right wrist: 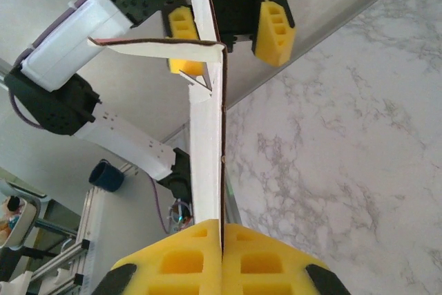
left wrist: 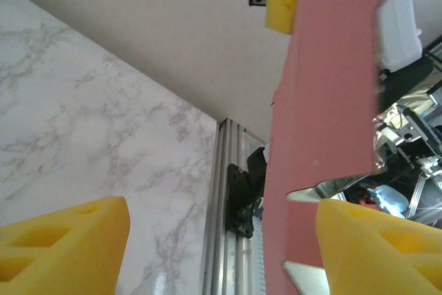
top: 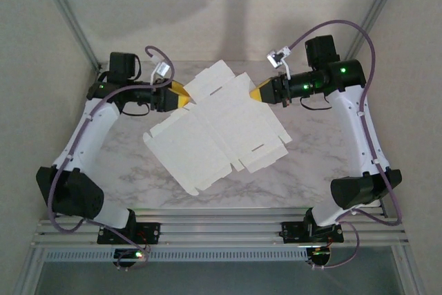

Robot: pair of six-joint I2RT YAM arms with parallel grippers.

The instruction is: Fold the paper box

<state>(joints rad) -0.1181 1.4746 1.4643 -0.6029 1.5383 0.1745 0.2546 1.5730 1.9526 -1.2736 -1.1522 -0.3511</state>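
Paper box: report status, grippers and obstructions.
Right gripper shut on paper box edge. Left gripper open, straddling opposite edge. Box unfolded, white face up. No obstruction seen.

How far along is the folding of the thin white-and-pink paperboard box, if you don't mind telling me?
Done: the thin white-and-pink paperboard box is held up over the marble table, pinched at one edge by the shut right gripper. In hand: the left gripper, jaws open, straddles the opposite edge without clamping. Left: nearly all the folding; the sheet is mostly flat, one small flap bent, no walls up.
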